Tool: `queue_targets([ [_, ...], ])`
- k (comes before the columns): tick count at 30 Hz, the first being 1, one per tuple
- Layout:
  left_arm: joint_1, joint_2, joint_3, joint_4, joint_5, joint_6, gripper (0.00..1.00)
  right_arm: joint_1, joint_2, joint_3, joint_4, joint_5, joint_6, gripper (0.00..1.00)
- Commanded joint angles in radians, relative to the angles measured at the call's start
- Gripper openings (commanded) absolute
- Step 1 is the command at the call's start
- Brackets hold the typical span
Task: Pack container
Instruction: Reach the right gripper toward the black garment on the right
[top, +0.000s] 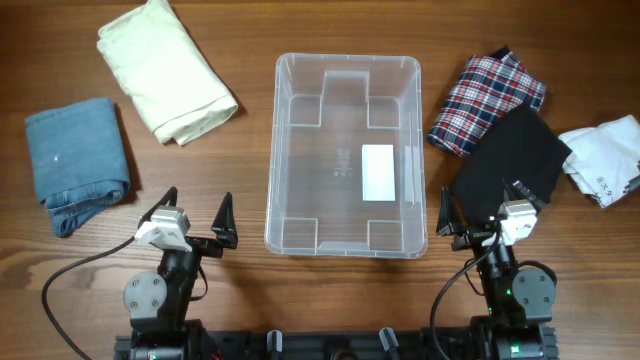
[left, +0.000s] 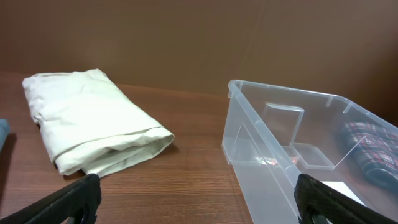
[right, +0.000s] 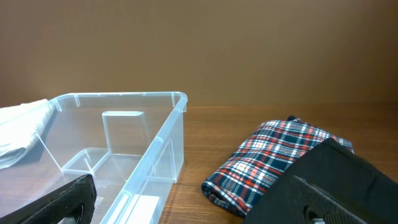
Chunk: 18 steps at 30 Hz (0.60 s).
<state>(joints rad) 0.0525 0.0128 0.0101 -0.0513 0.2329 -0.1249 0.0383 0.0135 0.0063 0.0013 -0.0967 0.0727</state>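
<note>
The container (top: 272, 150) is a clear plastic bin at the table's centre, empty, with a white label (top: 377, 172) on its base. My left gripper (top: 195, 213) is open and empty near the front edge, left of the bin. My right gripper (top: 480, 215) is open and empty, right of the bin, by a black cloth (top: 510, 160). In the left wrist view, the left gripper (left: 199, 208) faces bare wood beside the bin wall (left: 261, 143). In the right wrist view, the right gripper (right: 186, 202) spans the bin's corner (right: 168, 137) and the black cloth (right: 329, 158).
A folded cream cloth (top: 165, 68) (left: 93, 121) lies at the back left, folded blue jeans (top: 78, 162) at the left. A plaid cloth (top: 487, 100) (right: 273, 162) lies right of the bin, partly under the black cloth. A white printed cloth (top: 605, 160) is at the far right.
</note>
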Motion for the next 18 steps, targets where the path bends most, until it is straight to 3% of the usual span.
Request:
queue_targets([
  [1,-0.003,-0.01,-0.004,-0.002,0.002,0.013,1.0,-0.004,0.011,-0.001,0.004,-0.009,-0.016,1.0],
  [8,-0.003,0.022,0.026,-0.028,-0.015,-0.045,1.0,-0.004,0.192,0.084,-0.049,0.012,0.201,1.0],
  [12,-0.003,0.165,0.258,-0.209,-0.064,-0.071,1.0,-0.005,0.393,0.423,-0.36,0.108,0.277,1.0],
  [18,-0.003,0.558,0.686,-0.525,-0.096,-0.07,1.0,-0.059,0.745,0.889,-0.774,0.108,0.26,1.0],
])
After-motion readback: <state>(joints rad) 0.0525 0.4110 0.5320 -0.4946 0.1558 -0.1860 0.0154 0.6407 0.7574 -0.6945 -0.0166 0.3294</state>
